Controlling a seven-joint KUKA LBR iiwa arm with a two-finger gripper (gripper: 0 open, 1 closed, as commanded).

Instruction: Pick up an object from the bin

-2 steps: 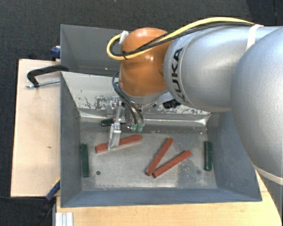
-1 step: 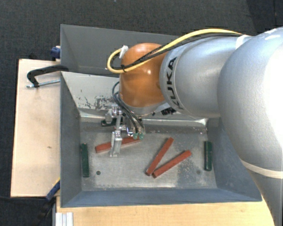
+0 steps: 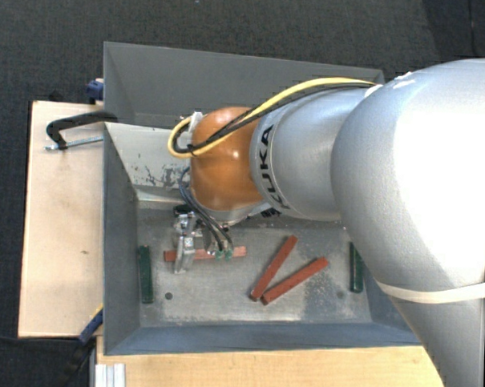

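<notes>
1. Claw (image 3: 198, 244) low over floor of grey bin (image 3: 232, 64), left of centre, right above short reddish-brown bar (image 3: 237, 252); cannot tell how far open or whether it grips bar.
2. Two longer reddish-brown sticks (image 3: 274, 268) right of bar, apart from it, lower ends meeting.
3. Dark green pen (image 3: 145, 274) at left wall, another green pen (image 3: 355, 270) at right wall.

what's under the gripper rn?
A small reddish-brown bar lies flat on the bin floor beneath the gripper. Both its ends stick out. Its middle is covered by the gripper, so contact can't be judged.
</notes>
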